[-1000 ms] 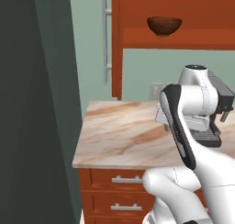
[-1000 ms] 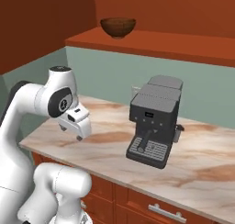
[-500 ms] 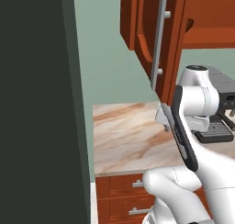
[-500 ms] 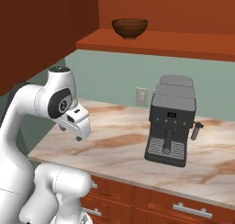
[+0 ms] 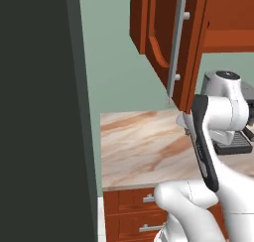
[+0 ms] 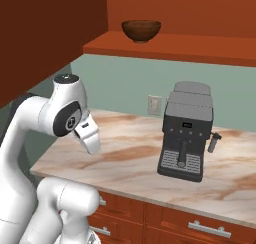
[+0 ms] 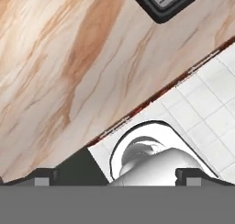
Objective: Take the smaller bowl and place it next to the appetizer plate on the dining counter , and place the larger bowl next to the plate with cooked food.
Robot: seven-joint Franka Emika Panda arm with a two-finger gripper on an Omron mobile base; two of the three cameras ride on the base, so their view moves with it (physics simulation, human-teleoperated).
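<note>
Smaller bowl (image 6: pixel 141 31): dark brown, upright, set on the red-brown shelf (image 6: pixel 200 44) above the marble worktop (image 6: pixel 130 158). Coffee machine (image 6: pixel 185 130): standing on that worktop. Claw (image 7: pixel 117 176): released, nothing held, pointed down over the worktop's front edge.

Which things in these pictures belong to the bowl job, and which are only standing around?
For the job:
- brown bowl on the shelf
- gripper, open

Only standing around:
- coffee machine
- marble counter
- drawers
- wall socket
- cabinet door
</note>
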